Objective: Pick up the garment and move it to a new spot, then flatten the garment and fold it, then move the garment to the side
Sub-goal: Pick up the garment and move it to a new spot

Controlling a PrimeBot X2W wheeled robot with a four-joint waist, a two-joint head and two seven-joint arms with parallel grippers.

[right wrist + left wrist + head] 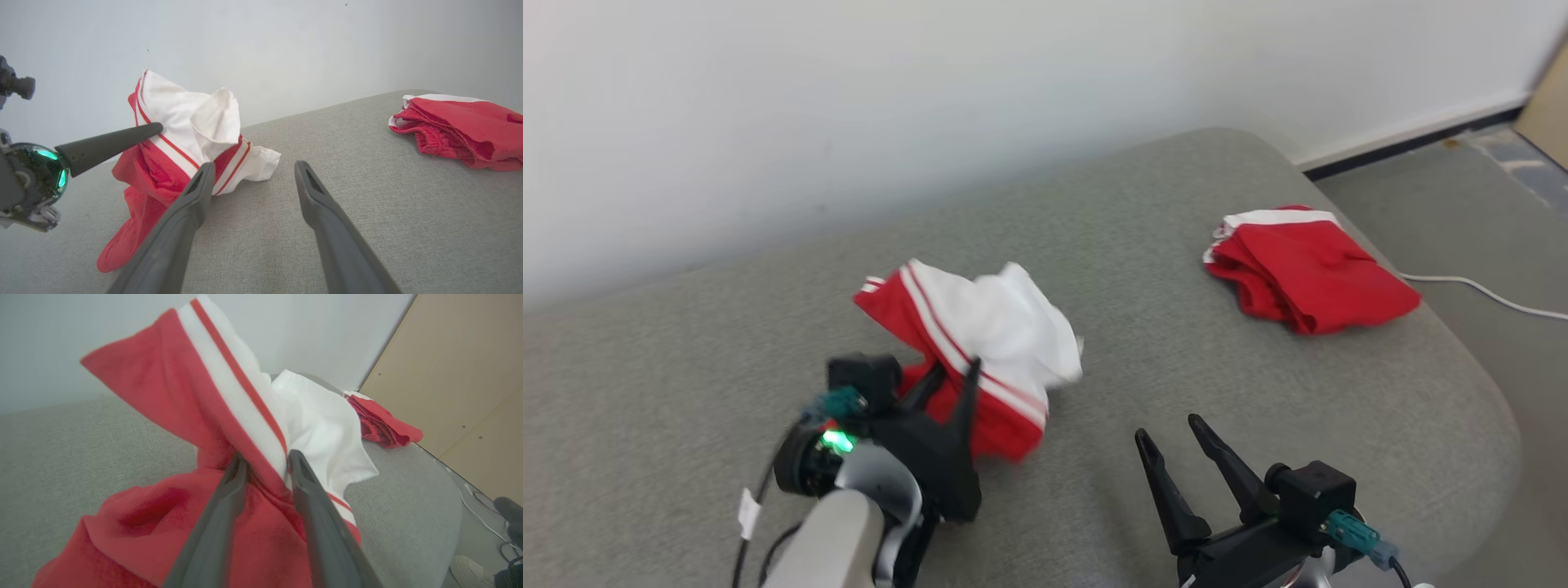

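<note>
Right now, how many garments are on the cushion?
2. One red-and-white garment, bunched in the middle, is pinched by the left gripper; one folded red garment lies near the cushion's right edge. More could hide underneath.

Nothing legible anywhere. On the garment [980,343], only plain red and white cloth with stripes, no lettering to make out. On the small white tag [747,513] hanging low at the left of the head view, any print too small and blurred to read.
</note>
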